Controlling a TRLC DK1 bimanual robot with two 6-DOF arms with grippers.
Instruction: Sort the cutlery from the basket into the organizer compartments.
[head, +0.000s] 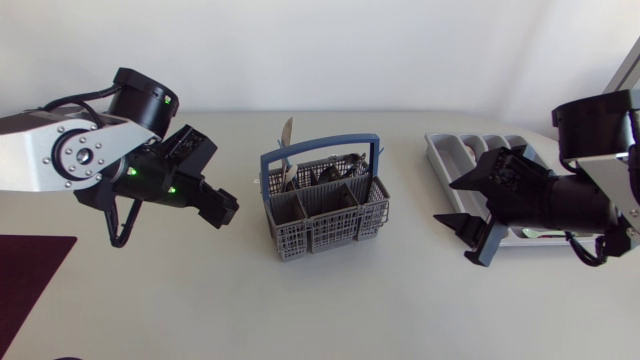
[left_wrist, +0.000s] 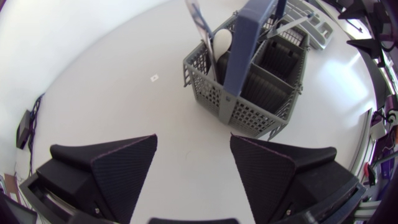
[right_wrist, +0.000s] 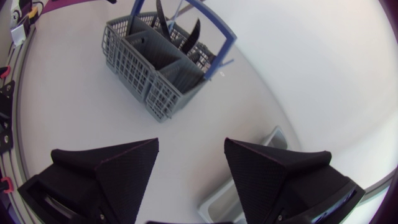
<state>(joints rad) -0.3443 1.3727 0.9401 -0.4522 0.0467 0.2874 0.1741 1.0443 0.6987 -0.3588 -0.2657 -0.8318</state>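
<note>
The grey cutlery basket (head: 325, 212) with a blue handle stands mid-table, holding several dark-handled pieces and a silver one (head: 286, 137) that sticks up at its back left. The grey organizer (head: 462, 152) lies at the right. A pale green piece (head: 535, 233) shows in it beside my right arm. My left gripper (head: 226, 208) hovers left of the basket, open and empty. In the left wrist view the basket (left_wrist: 258, 81) lies ahead of the left gripper (left_wrist: 193, 158). My right gripper (head: 450, 201) hangs open and empty between basket and organizer. The organizer's corner (right_wrist: 231, 198) lies under the right gripper (right_wrist: 191, 163).
A dark maroon mat (head: 25, 275) lies at the table's front left corner. Bare white table (head: 330, 310) stretches in front of the basket and between it and both grippers.
</note>
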